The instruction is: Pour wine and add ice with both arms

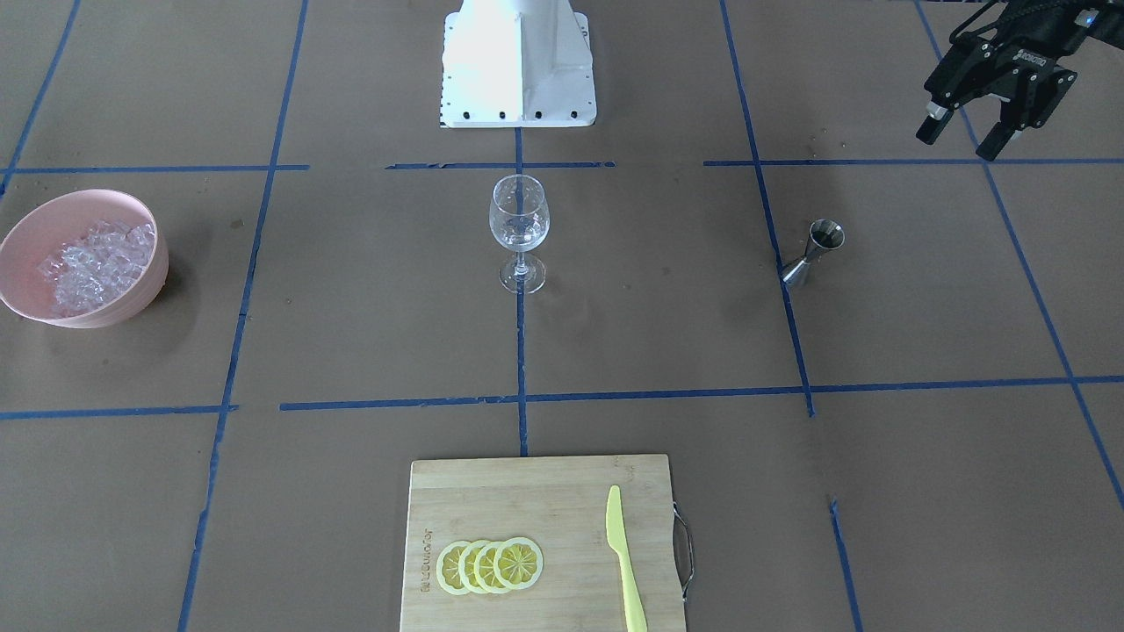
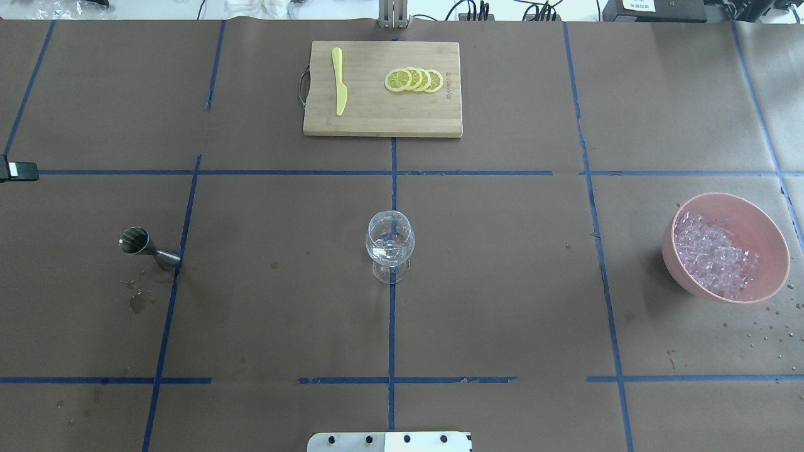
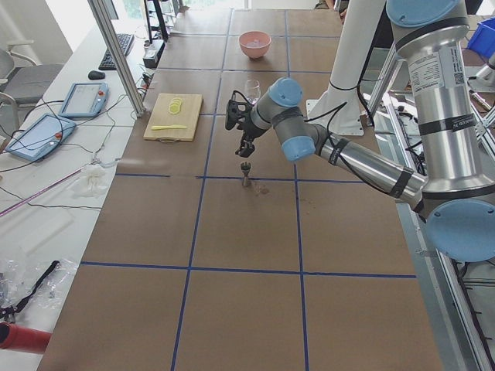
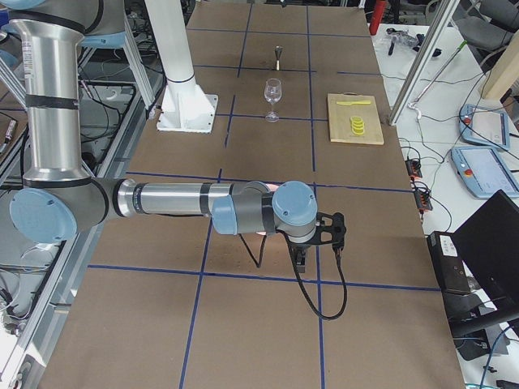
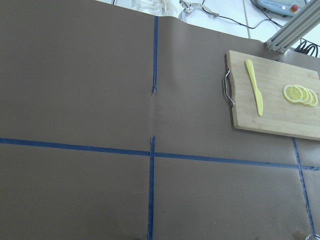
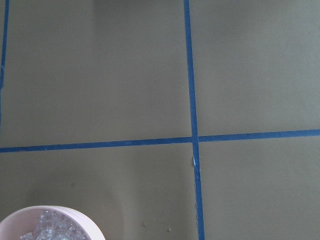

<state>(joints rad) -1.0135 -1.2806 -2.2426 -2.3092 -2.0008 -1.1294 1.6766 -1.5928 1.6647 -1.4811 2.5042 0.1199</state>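
Observation:
The ice (image 1: 97, 263) is a pile of clear cubes in a pink bowl (image 1: 53, 211); it also shows in the overhead view (image 2: 713, 251). A clear stemmed wine glass (image 1: 519, 228) stands upright at the table's middle (image 2: 390, 245). A steel jigger (image 1: 815, 253) stands upright on the robot's left (image 2: 147, 247). My left gripper (image 1: 961, 139) is open and empty, raised behind and outside the jigger. My right gripper (image 4: 320, 239) shows only in the exterior right view, near the bowl; I cannot tell if it is open or shut. The right wrist view catches the bowl's rim (image 6: 75, 216).
A bamboo cutting board (image 2: 377, 119) lies at the far middle, with overlapping lemon slices (image 2: 414, 80) and a yellow plastic knife (image 2: 340, 81) on it. The white robot base (image 1: 518, 66) stands behind the glass. Blue tape lines cross the brown table cover. Water drops spot the cover near the bowl.

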